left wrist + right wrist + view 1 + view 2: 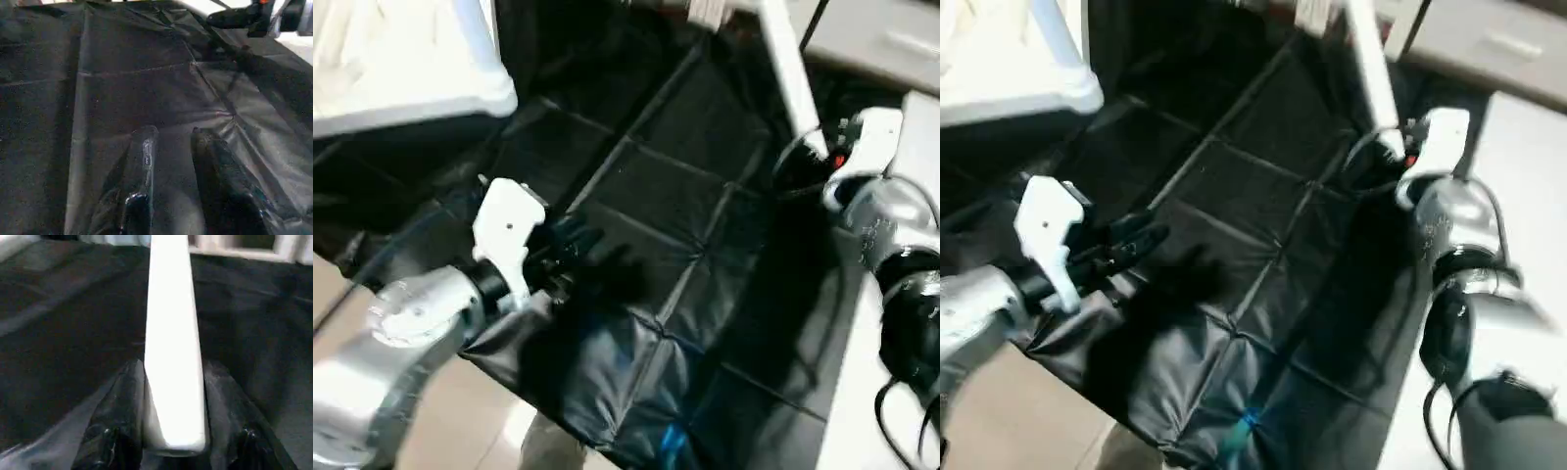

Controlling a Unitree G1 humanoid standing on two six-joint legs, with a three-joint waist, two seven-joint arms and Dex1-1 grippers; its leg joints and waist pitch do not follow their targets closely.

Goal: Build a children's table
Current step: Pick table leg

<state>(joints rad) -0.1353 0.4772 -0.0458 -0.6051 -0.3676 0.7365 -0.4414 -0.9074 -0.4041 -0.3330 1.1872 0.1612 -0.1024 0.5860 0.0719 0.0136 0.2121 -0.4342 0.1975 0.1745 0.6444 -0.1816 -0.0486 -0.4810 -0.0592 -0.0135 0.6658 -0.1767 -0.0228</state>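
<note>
Silver forearms frame the black-covered work table [685,206], a leg in the right one's grasp.
Right gripper [171,431] clamps a white tapered leg [171,333] by one end, likely for carrying toward the tabletop [401,69] at upper left; left gripper [171,166] hovers empty, fingers parted, perhaps to assist.

A black creased cover [675,196] is spread over the tabletop [1234,255], its fold lines crossing in a grid (the near edge hangs loose over the tan floor [470,411]). At the far left corner the white children's table [401,69] rests on the cover.
</note>
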